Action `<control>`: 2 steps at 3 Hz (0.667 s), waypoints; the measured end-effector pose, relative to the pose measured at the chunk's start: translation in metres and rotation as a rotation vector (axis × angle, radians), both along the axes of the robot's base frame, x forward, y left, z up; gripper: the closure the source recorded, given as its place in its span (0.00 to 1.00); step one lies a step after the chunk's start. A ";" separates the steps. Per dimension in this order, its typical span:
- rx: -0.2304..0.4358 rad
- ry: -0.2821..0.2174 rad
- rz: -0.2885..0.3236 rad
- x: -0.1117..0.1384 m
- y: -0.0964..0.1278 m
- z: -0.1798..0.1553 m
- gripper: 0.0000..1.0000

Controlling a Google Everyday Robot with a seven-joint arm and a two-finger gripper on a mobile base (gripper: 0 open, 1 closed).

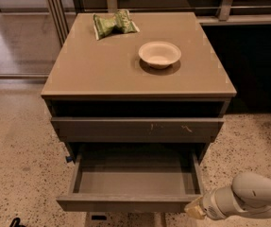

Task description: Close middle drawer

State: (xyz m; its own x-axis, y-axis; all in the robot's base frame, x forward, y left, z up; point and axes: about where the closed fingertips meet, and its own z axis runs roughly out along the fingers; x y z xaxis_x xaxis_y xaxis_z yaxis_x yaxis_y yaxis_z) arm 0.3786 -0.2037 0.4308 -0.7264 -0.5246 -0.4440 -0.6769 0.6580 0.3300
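Observation:
The middle drawer (135, 181) is pulled far out of the grey-brown cabinet, and its bare grey inside is empty. Its plain flat front (125, 204) faces me near the bottom of the view. My gripper (195, 210) is at the bottom right, on the end of the white arm (253, 195). Its yellowish tip sits right at the right end of the drawer front. I cannot tell whether it touches the front.
Above the open drawer is a drawer front with small white scratches (137, 128), out only slightly. On the cabinet top (102, 70) stand a cream bowl (159, 54) and a green snack bag (114, 23). Speckled floor lies on both sides, with a dark wall at right.

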 end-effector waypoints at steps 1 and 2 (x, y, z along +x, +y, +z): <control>-0.017 0.012 0.003 0.008 -0.002 -0.009 1.00; -0.041 0.016 0.006 0.024 -0.005 -0.020 1.00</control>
State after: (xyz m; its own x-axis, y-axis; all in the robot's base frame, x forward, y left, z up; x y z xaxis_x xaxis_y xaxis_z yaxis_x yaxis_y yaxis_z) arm 0.4029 -0.2083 0.4107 -0.7302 -0.5464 -0.4103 -0.6755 0.6674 0.3135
